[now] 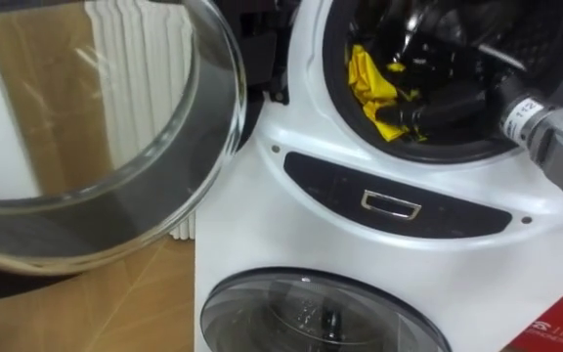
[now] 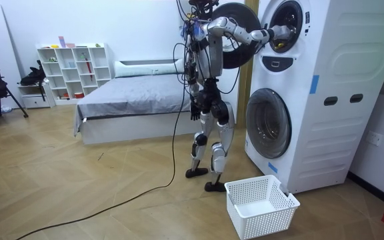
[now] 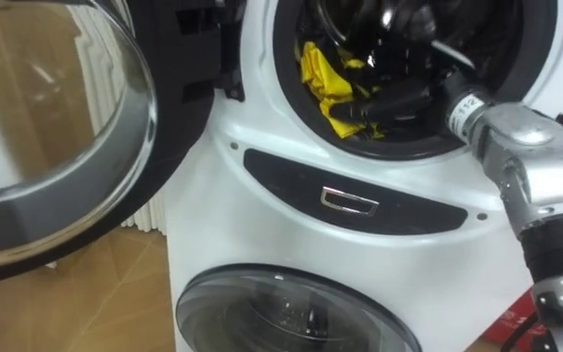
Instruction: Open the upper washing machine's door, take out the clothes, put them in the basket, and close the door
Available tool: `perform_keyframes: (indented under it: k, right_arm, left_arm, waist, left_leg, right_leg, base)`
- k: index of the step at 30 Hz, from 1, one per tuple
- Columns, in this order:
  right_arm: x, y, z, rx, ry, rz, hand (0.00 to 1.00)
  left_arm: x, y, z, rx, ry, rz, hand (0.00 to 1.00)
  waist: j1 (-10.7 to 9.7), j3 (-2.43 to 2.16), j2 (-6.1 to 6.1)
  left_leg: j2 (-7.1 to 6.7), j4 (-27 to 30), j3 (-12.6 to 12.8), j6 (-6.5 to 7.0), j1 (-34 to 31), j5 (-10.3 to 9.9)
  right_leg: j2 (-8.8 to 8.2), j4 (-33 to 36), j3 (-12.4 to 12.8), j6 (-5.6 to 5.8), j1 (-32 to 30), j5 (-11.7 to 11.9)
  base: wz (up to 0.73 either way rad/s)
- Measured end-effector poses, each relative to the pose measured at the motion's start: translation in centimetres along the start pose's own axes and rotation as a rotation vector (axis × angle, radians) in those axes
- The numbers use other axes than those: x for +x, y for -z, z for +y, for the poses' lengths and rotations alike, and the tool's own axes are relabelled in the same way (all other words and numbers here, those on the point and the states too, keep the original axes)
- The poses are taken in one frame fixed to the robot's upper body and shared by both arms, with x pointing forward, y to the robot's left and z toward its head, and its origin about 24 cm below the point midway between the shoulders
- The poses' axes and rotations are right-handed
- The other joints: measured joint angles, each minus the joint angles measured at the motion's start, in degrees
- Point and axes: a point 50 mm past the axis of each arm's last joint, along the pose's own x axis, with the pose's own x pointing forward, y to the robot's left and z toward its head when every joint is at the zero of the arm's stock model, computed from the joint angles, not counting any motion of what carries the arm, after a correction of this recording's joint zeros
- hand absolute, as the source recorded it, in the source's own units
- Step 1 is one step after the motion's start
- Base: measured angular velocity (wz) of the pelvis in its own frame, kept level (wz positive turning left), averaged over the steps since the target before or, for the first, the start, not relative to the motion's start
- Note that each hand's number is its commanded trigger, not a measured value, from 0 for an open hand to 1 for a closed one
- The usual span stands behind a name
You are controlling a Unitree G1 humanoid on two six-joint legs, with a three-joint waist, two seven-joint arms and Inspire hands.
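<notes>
my right hand [image 1: 436, 110] is inside the upper drum [image 1: 545, 39], fingertips at the yellow cloth [image 1: 371, 78]. cannot tell if they're clamped on it. door [image 1: 115, 117] open, left.

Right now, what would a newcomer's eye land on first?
The yellow cloth in the upper washing machine drum, where the right hand reaches in at it. Then the open glass door swung out left, and the white laundry basket by the robot's feet.

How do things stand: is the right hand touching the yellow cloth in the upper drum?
Touching. In the right eye view the right hand lies across the yellow cloth, with yellow showing above and below it.
</notes>
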Motion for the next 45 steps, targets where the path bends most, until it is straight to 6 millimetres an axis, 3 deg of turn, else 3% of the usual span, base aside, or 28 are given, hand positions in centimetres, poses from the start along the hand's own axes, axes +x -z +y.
perform_keyframes:
  k: [4, 6, 7, 8, 15, 23, 38, 45]
  right_arm:
    - [0.0, 0.9, -0.3, -0.013, 0.005, 0.045, 0.00]
    - [0.0, 1.0, -0.3, -0.016, 0.007, 0.050, 0.59]
    - [0.0, 1.1, -0.4, -0.018, 0.010, 0.055, 0.84]
    - [-0.1, 1.2, -0.4, -0.022, 0.012, 0.059, 1.00]
    - [-0.1, 1.4, -0.6, -0.050, 0.008, 0.076, 1.00]
    - [-0.3, 0.9, -1.8, -0.106, 0.142, 0.042, 1.00]
    - [0.1, 0.8, -0.6, -0.087, 0.081, 0.018, 1.00]
    - [-0.7, -2.1, 1.7, -0.145, 0.041, -0.142, 1.00]
  left_arm:
    - [0.0, -0.1, 0.0, -0.006, 0.001, -0.001, 0.00]
    - [0.0, -0.1, -0.1, -0.025, 0.009, 0.000, 0.00]
    - [0.0, -0.1, -0.1, -0.025, 0.010, 0.001, 0.00]
    - [0.0, -0.1, -0.1, -0.025, 0.011, 0.003, 0.00]
    - [0.0, 0.3, -0.2, -0.027, 0.027, 0.019, 0.00]
    - [0.0, 0.8, -0.2, -0.025, 0.027, 0.031, 0.00]
    - [0.1, 0.2, -0.1, -0.033, 0.042, -0.016, 0.00]
    - [0.2, 0.3, 0.2, -0.033, 0.027, -0.013, 0.00]
  waist:
    - [1.1, 0.06, -0.87]
    - [1.3, 0.17, -1.02]
    - [1.6, 0.20, -1.00]
    - [1.8, 0.22, -0.97]
    - [3.1, 0.48, -0.61]
    - [4.4, 0.98, -0.08]
    - [3.8, 0.73, -0.48]
    - [2.9, 0.19, 0.09]
  left_leg:
    - [0.08, 0.0, 0.2, -0.03, 0.3, 0.0]
    - [0.05, 0.0, 0.2, -0.03, 0.3, 0.0]
    - [0.05, -0.1, 0.3, -0.02, 0.3, 0.0]
    - [0.06, -0.1, 0.4, -0.02, 0.4, 0.0]
    - [0.17, -0.3, 0.7, -0.14, 0.9, -0.1]
    - [0.29, -0.1, 0.6, -0.14, 0.8, -0.4]
    - [0.62, -0.3, 1.4, -0.31, 1.1, -0.8]
    - [0.65, -0.1, 3.0, -0.29, 0.3, -0.8]
  right_leg:
    - [0.06, -0.1, 0.4, -0.04, 0.1, 0.0]
    - [0.12, -0.1, 0.4, -0.04, 0.1, 0.0]
    - [0.18, -0.1, 0.5, -0.04, 0.1, 0.0]
    - [0.21, 0.0, 0.5, -0.04, 0.1, 0.0]
    - [0.14, 0.0, 1.0, -0.04, 0.3, 0.0]
    - [0.27, 0.0, 0.9, -0.02, 0.1, -0.5]
    - [1.01, -0.1, 1.3, -0.01, 0.2, -0.5]
    - [1.13, 0.0, 2.7, -0.17, -1.3, -0.4]
  base:
    - [-0.02]
    - [0.00]
    - [0.00]
    - [-0.05]
    - [-0.03]
    - [0.00]
    - [-0.02]
    - [-0.12]
